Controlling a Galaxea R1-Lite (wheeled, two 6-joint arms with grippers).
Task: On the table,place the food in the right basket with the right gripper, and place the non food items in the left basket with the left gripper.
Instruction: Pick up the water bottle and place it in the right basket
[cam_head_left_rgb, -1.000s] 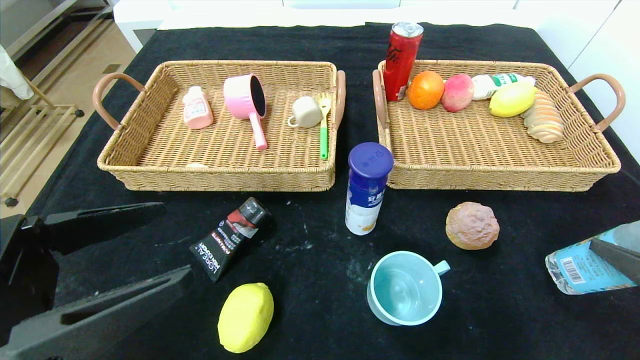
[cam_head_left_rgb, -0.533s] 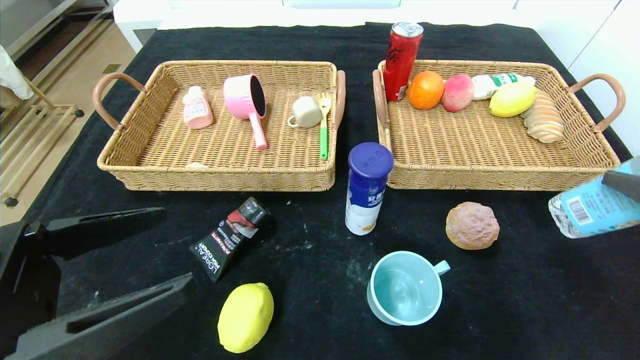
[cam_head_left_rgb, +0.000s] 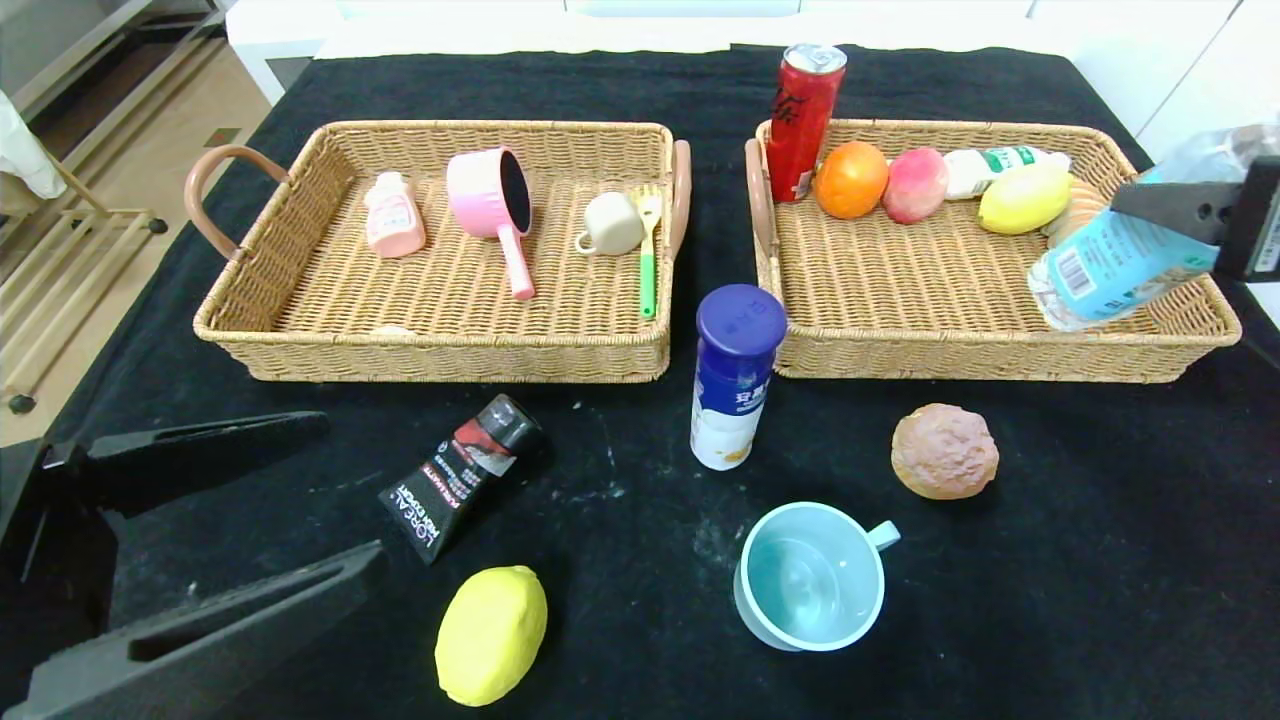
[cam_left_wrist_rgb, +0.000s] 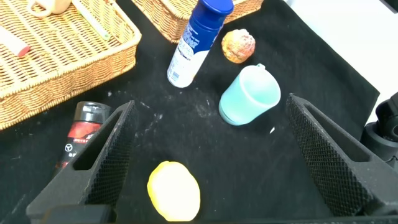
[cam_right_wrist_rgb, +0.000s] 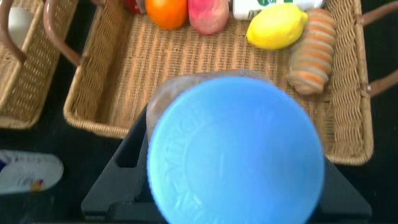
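Note:
My right gripper (cam_head_left_rgb: 1165, 235) is shut on a clear bottle with a light-blue label (cam_head_left_rgb: 1110, 265) and holds it tilted above the front right corner of the right basket (cam_head_left_rgb: 1000, 355). Its blue cap (cam_right_wrist_rgb: 236, 149) fills the right wrist view. My left gripper (cam_head_left_rgb: 300, 490) is open and empty above the table's front left, next to a black tube (cam_head_left_rgb: 460, 475) and a yellow lemon (cam_head_left_rgb: 492, 633). In the left wrist view the lemon (cam_left_wrist_rgb: 174, 191) lies between the fingers (cam_left_wrist_rgb: 99, 158). The left basket (cam_head_left_rgb: 440, 355) holds several small items.
A blue-capped white bottle (cam_head_left_rgb: 735, 375) stands between the baskets' front corners. A brown bun (cam_head_left_rgb: 944, 451) and a teal cup (cam_head_left_rgb: 810, 575) lie in front of the right basket. That basket holds a red can (cam_head_left_rgb: 805, 120), orange, peach, lemon and bread.
My right gripper has lifted the blue-label bottle from the table's right front edge up and back, to over the right basket's front right corner. The left gripper has barely moved.

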